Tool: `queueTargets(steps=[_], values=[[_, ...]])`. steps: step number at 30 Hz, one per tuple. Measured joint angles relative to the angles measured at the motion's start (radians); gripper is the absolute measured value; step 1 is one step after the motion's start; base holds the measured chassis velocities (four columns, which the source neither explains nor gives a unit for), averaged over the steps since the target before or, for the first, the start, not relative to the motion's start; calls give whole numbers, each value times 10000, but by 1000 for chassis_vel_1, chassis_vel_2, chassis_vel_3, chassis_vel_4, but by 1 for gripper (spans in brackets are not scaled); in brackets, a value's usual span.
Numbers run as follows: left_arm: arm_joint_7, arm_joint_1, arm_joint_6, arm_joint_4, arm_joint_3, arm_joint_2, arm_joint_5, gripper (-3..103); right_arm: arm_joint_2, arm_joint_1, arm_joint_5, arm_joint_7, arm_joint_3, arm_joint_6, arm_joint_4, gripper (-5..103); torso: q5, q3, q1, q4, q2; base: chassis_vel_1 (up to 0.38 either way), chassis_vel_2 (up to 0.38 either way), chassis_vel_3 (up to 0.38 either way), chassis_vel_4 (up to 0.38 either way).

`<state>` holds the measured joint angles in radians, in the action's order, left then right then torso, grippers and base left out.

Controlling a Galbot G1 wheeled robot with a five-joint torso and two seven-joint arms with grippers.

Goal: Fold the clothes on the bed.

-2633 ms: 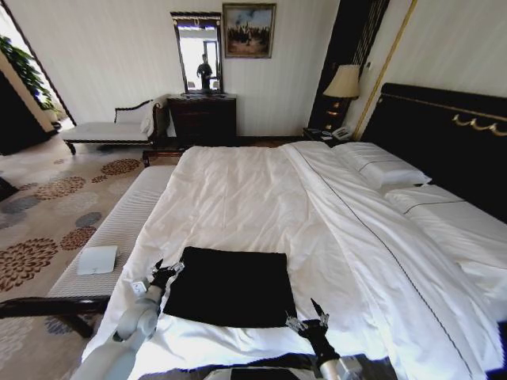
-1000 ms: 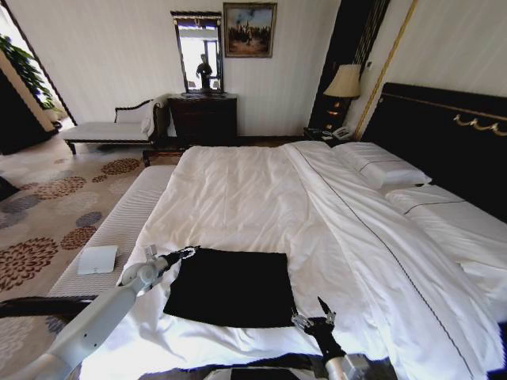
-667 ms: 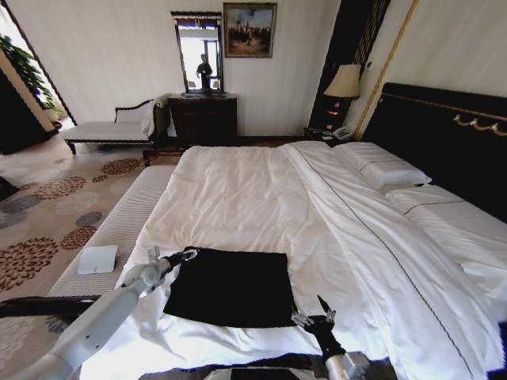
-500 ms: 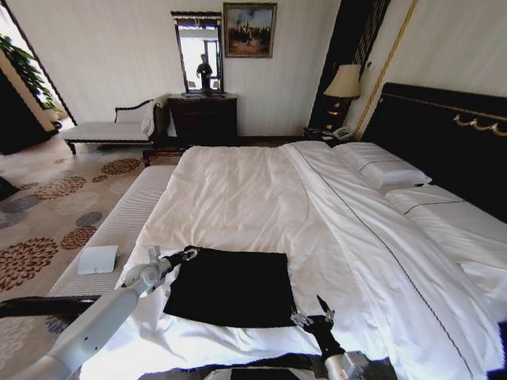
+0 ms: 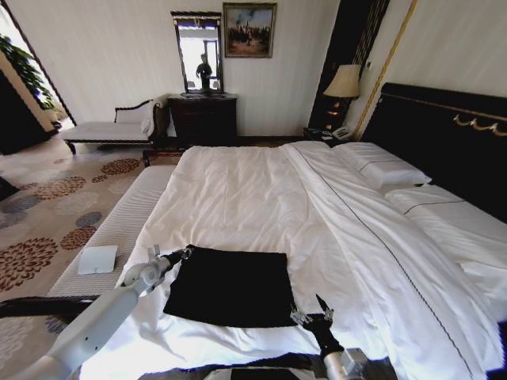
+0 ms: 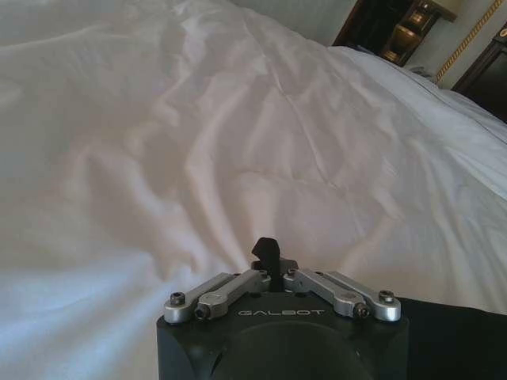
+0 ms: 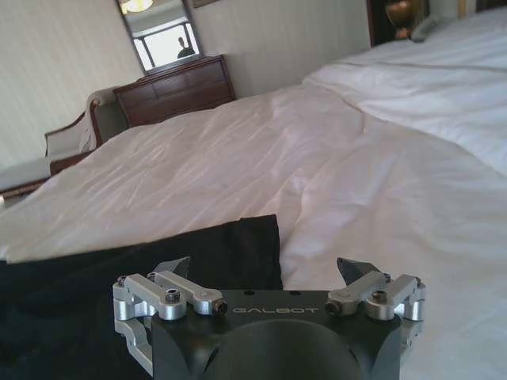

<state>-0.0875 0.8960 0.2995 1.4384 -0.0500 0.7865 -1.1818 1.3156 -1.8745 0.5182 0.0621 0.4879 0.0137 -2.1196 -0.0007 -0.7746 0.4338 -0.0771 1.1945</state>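
left hand [image 5: 187,252] pinched on clothes [image 5: 230,286] corner | right hand [image 5: 310,314] spread

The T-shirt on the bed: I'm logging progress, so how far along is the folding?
Done: the black T-shirt already lies as a flat rectangle on the bed, sleeves tucked out of sight. In hand: the left gripper is shut at its far left corner, while the right gripper waits open at the near right corner. Left: it looks like at least one more fold.
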Motion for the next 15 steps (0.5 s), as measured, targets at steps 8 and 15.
queueTargets(steps=[8, 15], values=[[131, 197, -56, 318, -220, -84, -27, 1, -812, 2650, 3846, 306, 17, 1653, 1326, 100, 2, -1, 1, 3, 0, 0, 0, 0, 0], [226, 377, -111, 625, -276, -126, -35, 1, -1179, 5271, 5930, 482, -525, 2433, 3202, 100, 2, -1, 3, 3, -1, 0, 0, 0, 0]])
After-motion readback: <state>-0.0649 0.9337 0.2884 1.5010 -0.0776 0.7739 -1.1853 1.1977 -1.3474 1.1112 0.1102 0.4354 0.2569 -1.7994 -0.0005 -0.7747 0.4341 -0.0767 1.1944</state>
